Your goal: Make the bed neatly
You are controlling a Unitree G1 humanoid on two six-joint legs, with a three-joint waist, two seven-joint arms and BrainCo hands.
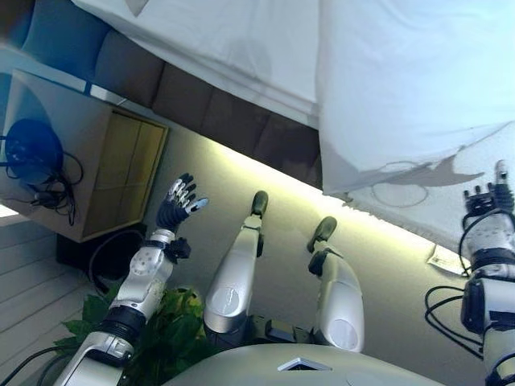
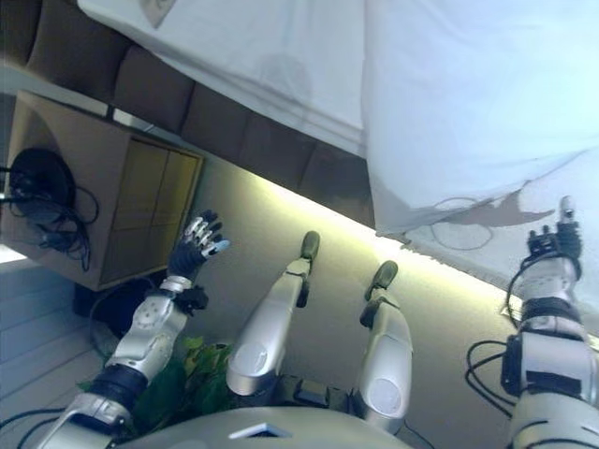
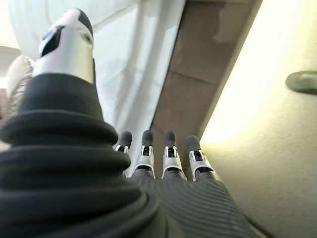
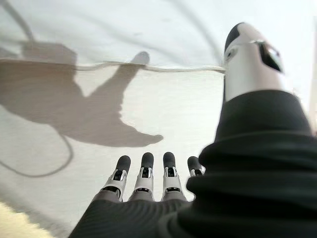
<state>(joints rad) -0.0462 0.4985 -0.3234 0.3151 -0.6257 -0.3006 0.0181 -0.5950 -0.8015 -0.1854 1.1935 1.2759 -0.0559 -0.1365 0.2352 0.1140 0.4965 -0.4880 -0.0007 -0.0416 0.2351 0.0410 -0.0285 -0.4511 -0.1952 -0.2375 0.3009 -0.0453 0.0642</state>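
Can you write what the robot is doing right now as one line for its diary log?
task: make bed | left hand: open, off the bed | right hand: open, over white duvet | duvet: not held

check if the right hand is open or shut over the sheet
Open: in the right wrist view the right hand has straight fingers above the white sheet, gripping nothing.

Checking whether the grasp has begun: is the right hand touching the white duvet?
Apart. The right wrist view shows the right hand open, fingers straight, with its shadow falling clear of it on the white duvet.
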